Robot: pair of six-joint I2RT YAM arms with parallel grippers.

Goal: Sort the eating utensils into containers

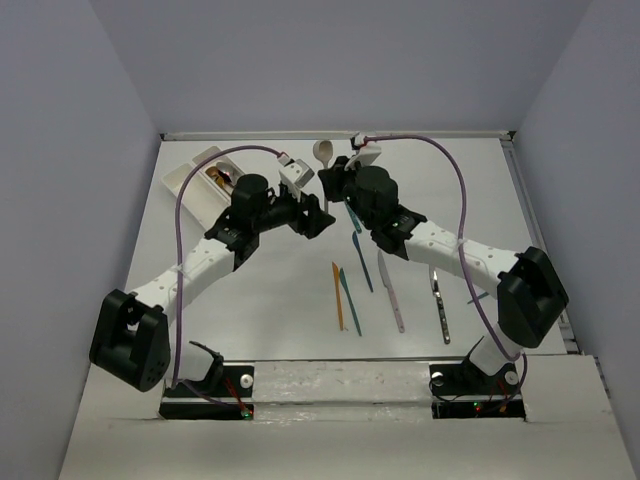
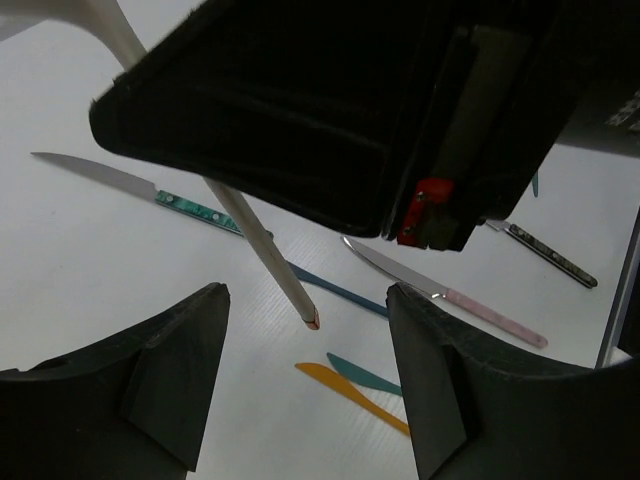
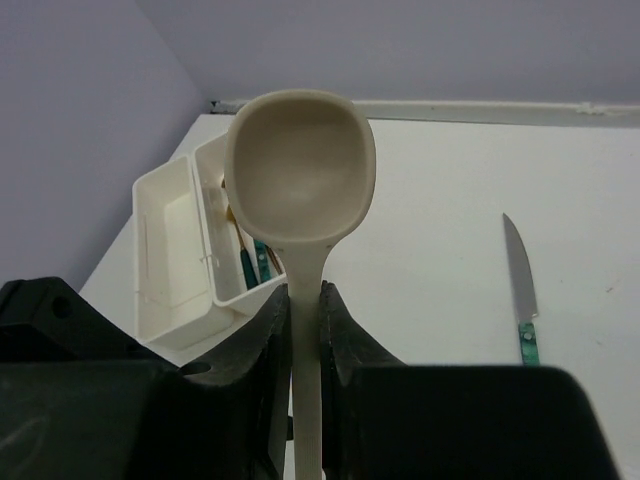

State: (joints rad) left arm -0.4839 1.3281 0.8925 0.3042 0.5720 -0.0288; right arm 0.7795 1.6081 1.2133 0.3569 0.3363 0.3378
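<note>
Right end effector [image 3: 305,302] around cream spoon [image 3: 300,165]

Illumination is diffuse, overhead and even. The white table [image 1: 270,300] reads bright without glare, and shadows on it are soft and faint. In the left wrist view, the close foreground is underexposed and defocused. In the right wrist view, the cream spoon [image 3: 300,170] is sharp and the walls [image 3: 80,120] show a lavender cast.

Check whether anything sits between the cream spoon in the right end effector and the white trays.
Yes. The left arm lies across the gap between the cream spoon, clamped in the right end effector, and the trays.
</note>
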